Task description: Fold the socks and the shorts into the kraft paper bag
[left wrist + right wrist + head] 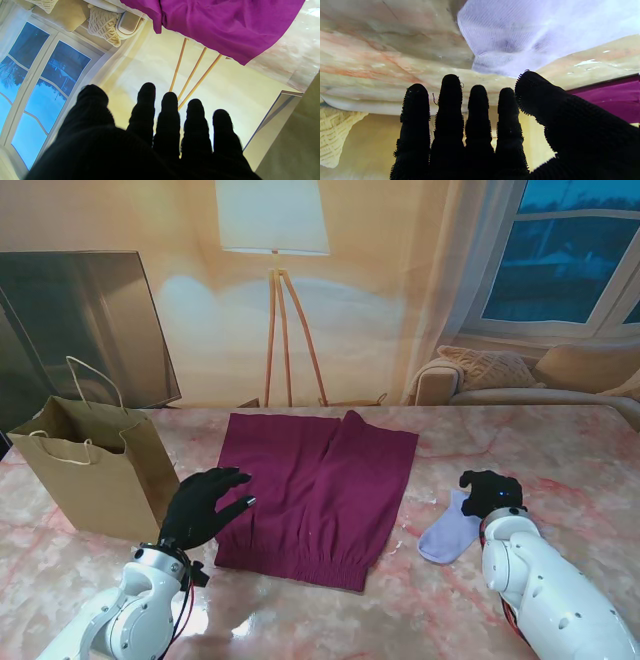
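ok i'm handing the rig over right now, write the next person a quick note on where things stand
Left hand: open, fingers spread, over the left edge of the shorts, holding nothing.
Right hand: open, fingers apart, at the far end of the sock, no grasp visible.
Shorts lie flat and unfolded mid-table. One lavender sock lies to their right, unfolded; I see no second one. Kraft paper bag stands open at the left, beside the left hand.
Done: nothing folded or visibly bagged.
Left: fold the sock and the shorts, put both in the bag.

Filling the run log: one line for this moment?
left hand: open, at shorts edge | right hand: open, by sock | bag: upright | nothing folded
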`<control>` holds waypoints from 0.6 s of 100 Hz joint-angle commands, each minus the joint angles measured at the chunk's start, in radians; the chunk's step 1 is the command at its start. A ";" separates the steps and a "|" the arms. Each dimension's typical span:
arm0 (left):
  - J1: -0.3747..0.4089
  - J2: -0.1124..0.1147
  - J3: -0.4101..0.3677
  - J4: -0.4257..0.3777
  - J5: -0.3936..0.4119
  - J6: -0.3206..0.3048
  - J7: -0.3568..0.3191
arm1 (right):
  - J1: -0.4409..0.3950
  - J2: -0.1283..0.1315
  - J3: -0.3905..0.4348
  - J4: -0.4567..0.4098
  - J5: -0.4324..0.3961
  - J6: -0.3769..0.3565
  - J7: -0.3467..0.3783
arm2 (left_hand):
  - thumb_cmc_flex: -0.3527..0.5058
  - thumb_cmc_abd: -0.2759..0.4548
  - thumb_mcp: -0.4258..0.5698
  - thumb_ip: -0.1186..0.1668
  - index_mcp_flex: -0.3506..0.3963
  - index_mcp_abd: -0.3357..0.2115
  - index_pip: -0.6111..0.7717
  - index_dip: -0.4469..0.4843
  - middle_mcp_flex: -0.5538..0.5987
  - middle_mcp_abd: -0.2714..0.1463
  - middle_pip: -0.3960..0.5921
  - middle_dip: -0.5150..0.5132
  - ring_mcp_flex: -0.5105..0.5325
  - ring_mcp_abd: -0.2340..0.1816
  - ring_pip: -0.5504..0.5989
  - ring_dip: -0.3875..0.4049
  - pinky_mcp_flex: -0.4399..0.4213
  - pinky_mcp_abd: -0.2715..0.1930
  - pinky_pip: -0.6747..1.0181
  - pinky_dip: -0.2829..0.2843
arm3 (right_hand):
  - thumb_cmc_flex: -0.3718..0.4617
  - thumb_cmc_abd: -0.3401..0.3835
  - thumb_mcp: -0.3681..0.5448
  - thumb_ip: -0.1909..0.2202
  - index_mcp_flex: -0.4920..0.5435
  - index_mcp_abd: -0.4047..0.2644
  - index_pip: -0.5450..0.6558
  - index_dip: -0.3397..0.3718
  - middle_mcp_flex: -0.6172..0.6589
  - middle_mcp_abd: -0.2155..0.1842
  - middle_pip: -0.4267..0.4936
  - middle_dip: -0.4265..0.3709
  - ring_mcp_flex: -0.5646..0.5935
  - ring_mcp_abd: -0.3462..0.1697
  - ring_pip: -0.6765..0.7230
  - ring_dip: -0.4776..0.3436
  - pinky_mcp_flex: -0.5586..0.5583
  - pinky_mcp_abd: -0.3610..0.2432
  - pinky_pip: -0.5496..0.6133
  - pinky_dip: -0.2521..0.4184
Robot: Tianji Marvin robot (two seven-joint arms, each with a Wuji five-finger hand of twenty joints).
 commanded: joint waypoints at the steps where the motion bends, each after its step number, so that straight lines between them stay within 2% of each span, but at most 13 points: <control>1: 0.001 0.000 0.003 0.002 -0.008 -0.003 0.002 | 0.012 -0.015 -0.015 0.024 0.007 0.007 -0.008 | 0.023 0.031 -0.024 0.045 0.000 -0.009 -0.002 0.004 -0.034 0.018 -0.010 -0.007 -0.013 -0.025 -0.007 -0.007 -0.009 -0.018 -0.003 -0.012 | -0.005 -0.038 0.041 -0.045 -0.050 -0.001 0.016 -0.014 -0.003 -0.021 0.042 0.025 0.022 0.000 0.060 0.056 0.005 0.014 0.060 0.060; 13: 0.003 -0.002 0.003 0.004 -0.007 -0.002 0.011 | 0.049 -0.018 -0.061 0.075 0.023 0.035 -0.012 | 0.023 0.030 -0.024 0.045 0.005 -0.009 0.001 0.005 -0.034 0.018 -0.010 -0.007 -0.012 -0.026 -0.007 -0.007 -0.008 -0.018 -0.004 -0.012 | -0.004 -0.031 0.046 -0.044 -0.084 0.022 0.018 -0.040 -0.005 -0.034 0.133 0.065 0.010 -0.003 0.179 0.145 0.014 0.006 0.105 0.114; 20: 0.003 -0.002 0.003 0.005 -0.009 -0.004 0.012 | 0.062 -0.020 -0.076 0.089 0.037 0.043 -0.010 | 0.023 0.031 -0.025 0.045 0.005 -0.012 0.001 0.005 -0.035 0.016 -0.010 -0.007 -0.014 -0.025 -0.008 -0.007 -0.009 -0.018 -0.004 -0.013 | 0.013 -0.019 0.054 -0.041 -0.075 0.023 0.034 -0.050 0.021 -0.057 0.255 0.157 0.017 -0.008 0.278 0.210 0.022 0.005 0.130 0.134; 22: 0.003 -0.002 0.004 0.005 -0.009 -0.004 0.012 | 0.065 -0.021 -0.080 0.093 0.040 0.046 -0.010 | 0.024 0.032 -0.024 0.045 0.006 -0.013 0.002 0.005 -0.035 0.015 -0.010 -0.007 -0.014 -0.026 -0.008 -0.007 -0.009 -0.018 -0.004 -0.013 | 0.021 -0.025 0.048 -0.069 -0.076 0.023 0.035 -0.052 0.026 -0.064 0.285 0.194 0.018 -0.011 0.305 0.230 0.022 0.006 0.136 0.139; 25: 0.004 -0.002 0.004 0.005 -0.008 -0.004 0.011 | 0.070 -0.022 -0.086 0.099 0.043 0.050 -0.012 | 0.023 0.031 -0.025 0.045 0.008 -0.012 0.003 0.006 -0.035 0.015 -0.010 -0.007 -0.014 -0.026 -0.008 -0.007 -0.009 -0.018 -0.005 -0.013 | 0.039 -0.057 0.041 -0.143 -0.069 0.022 0.040 -0.055 0.046 -0.074 0.336 0.279 0.025 -0.014 0.366 0.272 0.027 0.010 0.152 0.151; 27: 0.004 -0.001 0.004 0.005 -0.009 -0.004 0.010 | 0.073 -0.023 -0.091 0.102 0.044 0.053 -0.013 | 0.024 0.031 -0.024 0.045 0.009 -0.013 0.003 0.006 -0.037 0.015 -0.011 -0.008 -0.014 -0.028 -0.008 -0.007 -0.010 -0.019 -0.005 -0.013 | 0.049 -0.075 0.035 -0.169 -0.061 0.021 0.044 -0.056 0.059 -0.080 0.367 0.323 0.030 -0.016 0.402 0.295 0.031 0.014 0.164 0.157; 38: 0.005 -0.001 0.005 0.006 -0.013 -0.004 0.007 | 0.089 -0.026 -0.114 0.123 0.047 0.068 -0.030 | 0.025 0.031 -0.024 0.045 0.017 -0.019 0.008 0.008 -0.038 0.015 -0.011 -0.008 -0.015 -0.031 -0.009 -0.008 -0.011 -0.020 -0.007 -0.014 | 0.065 -0.160 0.023 -0.218 0.031 -0.013 0.093 -0.030 0.134 -0.121 0.496 0.520 0.071 -0.040 0.551 0.384 0.054 0.039 0.243 0.200; 43: 0.005 -0.001 0.006 0.008 -0.013 -0.005 0.007 | 0.093 -0.027 -0.120 0.129 0.046 0.075 -0.039 | 0.025 0.031 -0.025 0.044 0.019 -0.021 0.009 0.008 -0.038 0.012 -0.010 -0.008 -0.015 -0.032 -0.010 -0.008 -0.010 -0.020 -0.007 -0.015 | 0.051 -0.200 0.022 -0.222 0.122 -0.069 0.151 0.044 0.169 -0.136 0.529 0.599 0.082 -0.043 0.593 0.407 0.057 0.049 0.271 0.216; 47: 0.005 -0.001 0.007 0.009 -0.015 -0.006 0.007 | 0.094 -0.028 -0.122 0.129 0.046 0.086 -0.040 | 0.025 0.031 -0.025 0.044 0.022 -0.023 0.011 0.009 -0.038 0.011 -0.010 -0.009 -0.015 -0.033 -0.010 -0.009 -0.011 -0.020 -0.008 -0.015 | 0.035 -0.224 0.021 -0.214 0.197 -0.154 0.238 0.114 0.179 -0.143 0.544 0.646 0.081 -0.045 0.614 0.421 0.054 0.049 0.285 0.224; 50: 0.005 -0.001 0.008 0.009 -0.016 -0.006 0.006 | 0.096 -0.030 -0.123 0.132 0.047 0.091 -0.046 | 0.025 0.032 -0.025 0.044 0.024 -0.025 0.012 0.009 -0.039 0.012 -0.011 -0.009 -0.017 -0.033 -0.011 -0.009 -0.013 -0.020 -0.010 -0.016 | 0.047 -0.254 0.005 -0.246 0.224 -0.243 0.344 0.160 0.182 -0.146 0.547 0.672 0.077 -0.045 0.624 0.428 0.049 0.051 0.293 0.229; 54: 0.005 -0.001 0.008 0.009 -0.017 -0.006 0.005 | 0.098 -0.032 -0.125 0.138 0.049 0.094 -0.057 | 0.025 0.032 -0.025 0.044 0.024 -0.026 0.013 0.010 -0.040 0.010 -0.011 -0.009 -0.018 -0.035 -0.011 -0.010 -0.014 -0.019 -0.011 -0.017 | 0.058 -0.276 -0.011 -0.263 0.256 -0.328 0.432 0.227 0.176 -0.143 0.545 0.684 0.068 -0.043 0.625 0.431 0.042 0.052 0.296 0.231; 57: 0.006 -0.001 0.008 0.009 -0.017 -0.005 0.005 | 0.098 -0.032 -0.125 0.139 0.049 0.094 -0.059 | 0.026 0.032 -0.025 0.044 0.025 -0.024 0.013 0.010 -0.040 0.011 -0.011 -0.010 -0.018 -0.033 -0.011 -0.010 -0.014 -0.019 -0.011 -0.018 | 0.059 -0.279 -0.016 -0.265 0.293 -0.354 0.443 0.292 0.162 -0.138 0.528 0.694 0.055 -0.040 0.616 0.431 0.033 0.052 0.291 0.231; 60: 0.006 -0.002 0.008 0.009 -0.017 -0.005 0.005 | 0.098 -0.031 -0.124 0.138 0.048 0.094 -0.058 | 0.026 0.030 -0.025 0.044 0.027 -0.024 0.014 0.010 -0.039 0.013 -0.010 -0.010 -0.017 -0.033 -0.011 -0.010 -0.013 -0.018 -0.011 -0.018 | 0.056 -0.283 -0.018 -0.268 0.305 -0.356 0.447 0.317 0.127 -0.128 0.500 0.686 0.024 -0.034 0.593 0.425 0.015 0.048 0.277 0.226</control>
